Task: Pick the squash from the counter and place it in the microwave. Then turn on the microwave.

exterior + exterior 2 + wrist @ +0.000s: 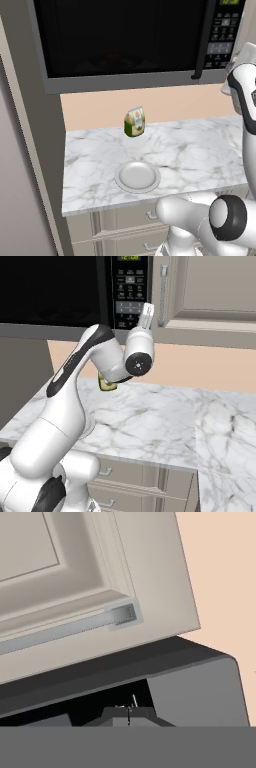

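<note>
A faint reddish shape, probably the squash (114, 58), sits behind the dark glass door of the microwave (125, 45), which looks shut. The counter (200, 150) below holds a white plate (137, 176) and a green-and-white carton (134, 121), with no squash on it. The gripper (146, 315) is raised just beside the button panel (129, 291) with its green display. Whether its fingers are open or closed cannot be told. Placing seems done; the step in hand is likely switching on. Next, a fingertip must press the start button squarely.
</note>
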